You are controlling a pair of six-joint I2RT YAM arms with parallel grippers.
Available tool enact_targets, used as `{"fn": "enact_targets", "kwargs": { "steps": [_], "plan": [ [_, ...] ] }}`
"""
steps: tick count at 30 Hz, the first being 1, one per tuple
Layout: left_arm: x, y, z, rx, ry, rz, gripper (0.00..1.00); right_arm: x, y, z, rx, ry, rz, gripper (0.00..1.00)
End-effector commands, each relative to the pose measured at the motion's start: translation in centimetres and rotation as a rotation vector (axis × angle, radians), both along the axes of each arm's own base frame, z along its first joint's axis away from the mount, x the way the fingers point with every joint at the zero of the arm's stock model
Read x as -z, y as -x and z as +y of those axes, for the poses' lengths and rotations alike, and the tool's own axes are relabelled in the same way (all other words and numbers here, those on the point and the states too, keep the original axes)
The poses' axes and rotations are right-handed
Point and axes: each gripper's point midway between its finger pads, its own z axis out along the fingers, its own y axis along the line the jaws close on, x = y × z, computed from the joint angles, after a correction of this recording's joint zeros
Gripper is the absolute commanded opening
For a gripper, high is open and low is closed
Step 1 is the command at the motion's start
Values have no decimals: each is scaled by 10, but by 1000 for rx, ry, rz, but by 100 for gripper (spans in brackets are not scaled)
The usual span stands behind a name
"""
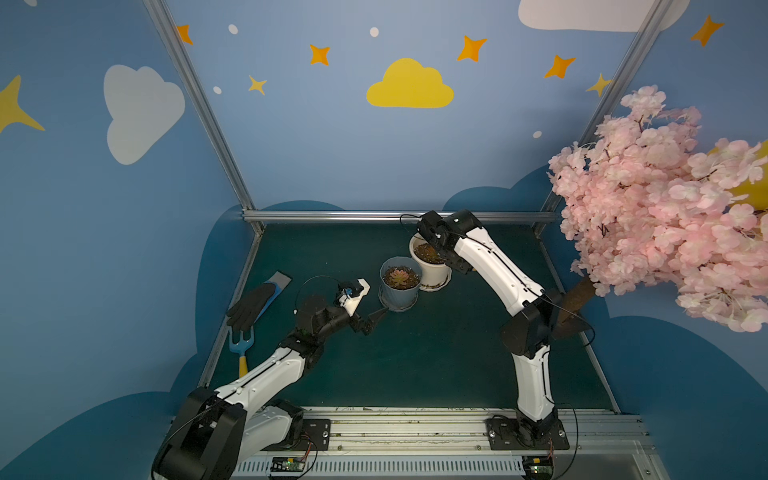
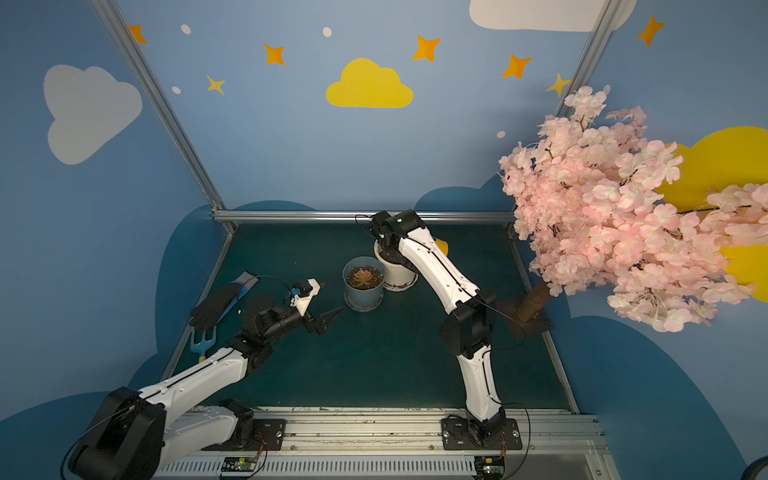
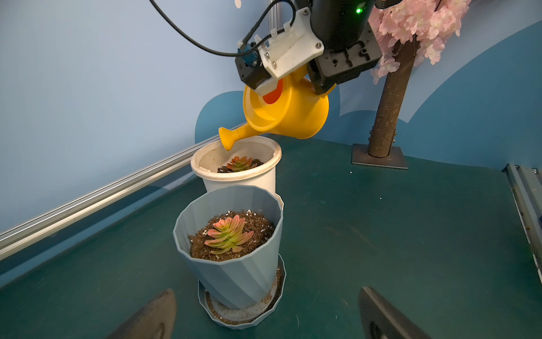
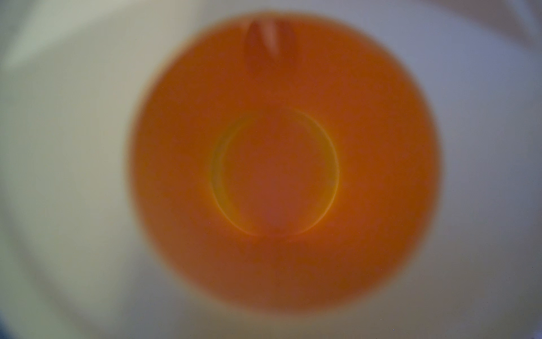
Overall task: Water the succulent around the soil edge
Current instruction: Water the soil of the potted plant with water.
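Note:
A yellow watering can (image 3: 289,113) hangs tilted over the white pot (image 3: 243,179), its spout (image 3: 228,138) just above the pot's far inner rim. My right gripper (image 3: 318,83) is shut on the can's handle. No stream of water shows. A small succulent (image 3: 240,163) sits in that pot's soil. Just in front stands a blue-grey pot (image 1: 400,291) on a saucer, with a pink-green succulent (image 3: 228,236) in brown soil. My left gripper (image 1: 374,321) is open and empty, low beside the blue pot's saucer (image 3: 272,311). The right wrist view shows only the can's blurred orange inside (image 4: 281,164).
A black glove (image 1: 249,305), a blue hand rake (image 1: 241,340) and a blue scraper (image 1: 276,286) lie along the mat's left edge. A pink blossom tree (image 1: 665,208) on a metal foot stands at the right, behind my right arm. An aluminium rail (image 1: 395,216) bounds the back.

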Motion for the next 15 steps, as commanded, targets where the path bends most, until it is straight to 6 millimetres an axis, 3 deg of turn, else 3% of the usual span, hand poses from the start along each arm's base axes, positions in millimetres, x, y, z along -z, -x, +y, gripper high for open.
{"fn": "enact_targets", "kwargs": {
  "steps": [1, 15],
  "plan": [
    [-4, 2, 0, 8, 16, -14, 100, -10, -9, 4, -4, 9, -62, 0],
    [-3, 2, 1, 7, 15, -14, 100, -13, -11, 13, -31, 7, -83, 0]
  ]
}}
